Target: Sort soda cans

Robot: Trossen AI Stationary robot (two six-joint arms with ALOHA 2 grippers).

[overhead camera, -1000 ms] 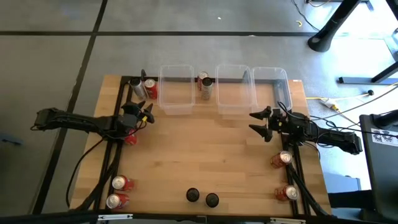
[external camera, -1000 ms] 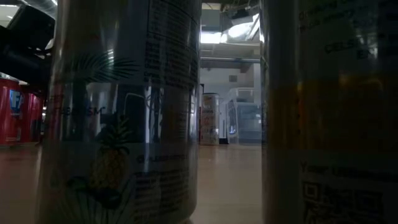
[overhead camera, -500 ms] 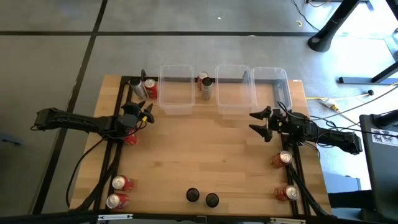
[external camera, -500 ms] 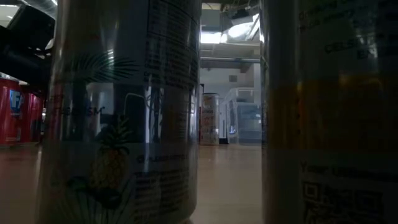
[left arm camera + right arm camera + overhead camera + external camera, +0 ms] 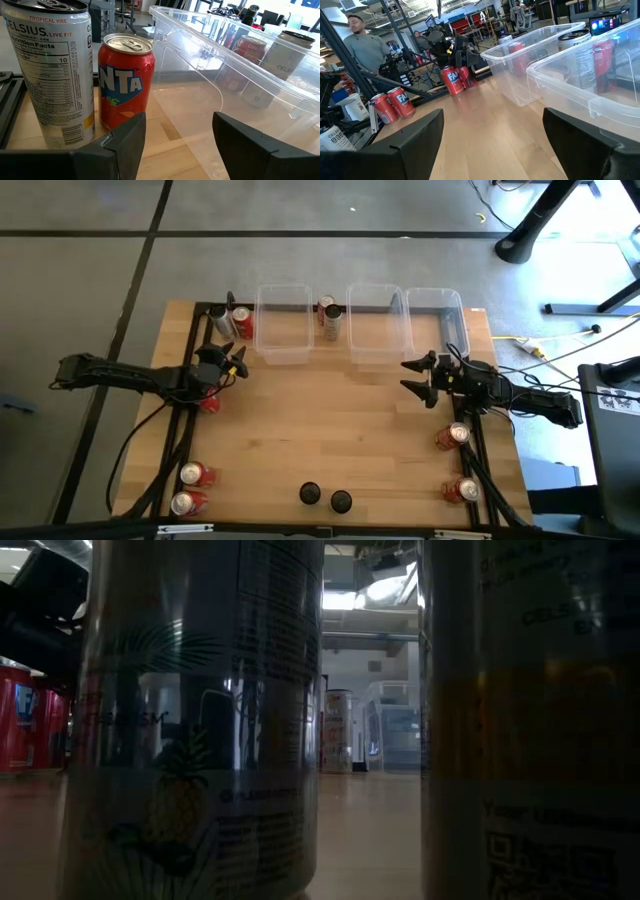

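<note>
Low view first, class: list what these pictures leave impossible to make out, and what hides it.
- Low view: two near cans fill the picture, hiding most of the arms and of the table.
- High view: can labels too small to read.
- Left wrist view: cans behind the clear bin are blurred by its wall.

Both arms are black and slim, built of jointed segments. The left arm [image 5: 130, 375], at the frame's left, carries a small yellow mark near its wrist. The right arm [image 5: 530, 400], at the frame's right, ends in two pointed black fingers [image 5: 414, 365].
</note>
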